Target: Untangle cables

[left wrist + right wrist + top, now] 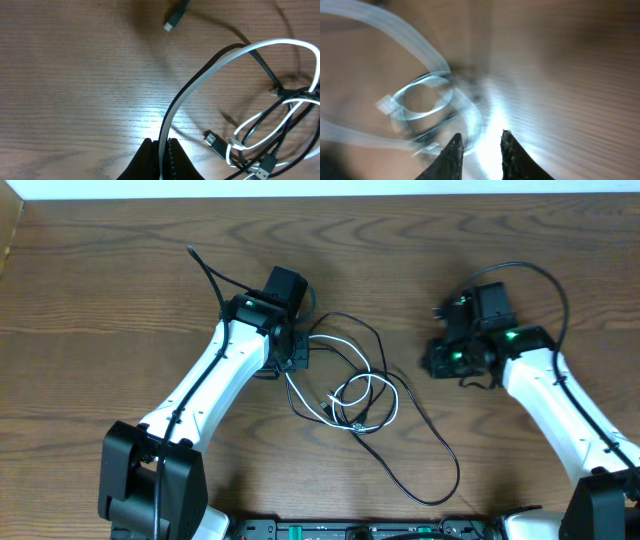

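Where left tool [160, 156] pinches, cables [166, 122] trail right

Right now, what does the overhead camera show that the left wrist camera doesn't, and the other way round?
Only overhead: the white left arm and right arm, the right gripper beside the tangle, and the whole wide loop of the long thin black cable. Only left wrist: a close look at the left gripper shut on the thin white cable, and a small dark plug. Both: the cables tangled on the brown wooden table.
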Motion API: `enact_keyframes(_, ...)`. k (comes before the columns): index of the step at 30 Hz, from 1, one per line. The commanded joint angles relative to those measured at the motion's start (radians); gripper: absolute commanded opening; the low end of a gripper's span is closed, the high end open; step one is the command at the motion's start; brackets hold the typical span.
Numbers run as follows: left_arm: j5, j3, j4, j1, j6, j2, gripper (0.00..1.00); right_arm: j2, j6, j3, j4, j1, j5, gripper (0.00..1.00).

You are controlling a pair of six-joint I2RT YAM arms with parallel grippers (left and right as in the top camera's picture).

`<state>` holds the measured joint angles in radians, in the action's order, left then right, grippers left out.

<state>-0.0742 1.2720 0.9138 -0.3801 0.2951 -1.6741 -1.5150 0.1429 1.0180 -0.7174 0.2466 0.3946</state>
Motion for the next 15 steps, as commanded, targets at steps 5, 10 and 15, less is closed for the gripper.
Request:
enact_keyframes(5,-0.028,0.005,0.002,0.003,0.01,0.0,0.07,0.016,-0.205,0.002,0.014,0.17,0.116,0.27)
enact_keyframes(10,-0.028,0.005,0.005,0.003,0.01,0.0,0.08,-0.006,-0.205,0.001,0.063,0.264,-0.038,0.28)
enact_keyframes(15,-0.028,0.005,0.006,0.003,0.01,0.0,0.07,-0.068,-0.205,0.001,0.094,0.311,-0.101,0.39)
